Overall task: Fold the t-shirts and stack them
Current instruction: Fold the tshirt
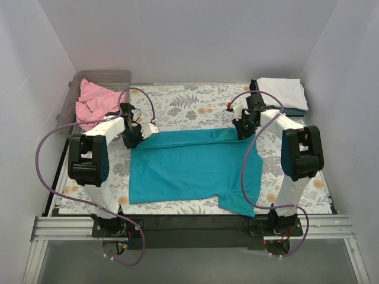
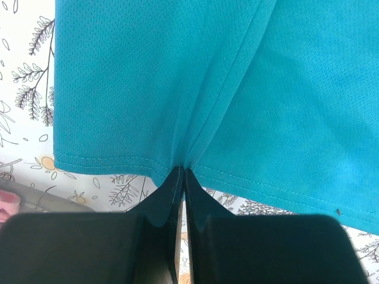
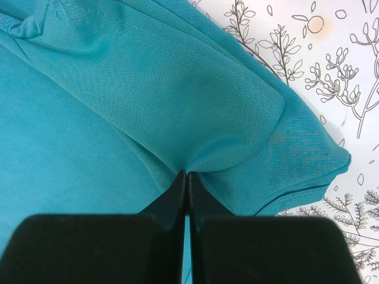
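The teal t-shirt (image 1: 192,165) lies spread on the floral cloth in the middle of the table. My left gripper (image 1: 137,135) is shut on its far left hem; the left wrist view shows the hem (image 2: 118,160) pinched at the fingertips (image 2: 182,171). My right gripper (image 1: 244,131) is shut on its far right part near the sleeve (image 3: 284,148), cloth puckered at the fingertips (image 3: 187,173). A pink t-shirt (image 1: 95,102) lies crumpled in the bin. A folded white t-shirt (image 1: 283,92) sits on a dark grey-blue one (image 1: 296,111) at far right.
A clear plastic bin (image 1: 109,78) stands at the far left corner. White walls enclose the table on three sides. The floral table cloth (image 1: 183,103) shows beyond the teal shirt. Purple cables loop from both arms.
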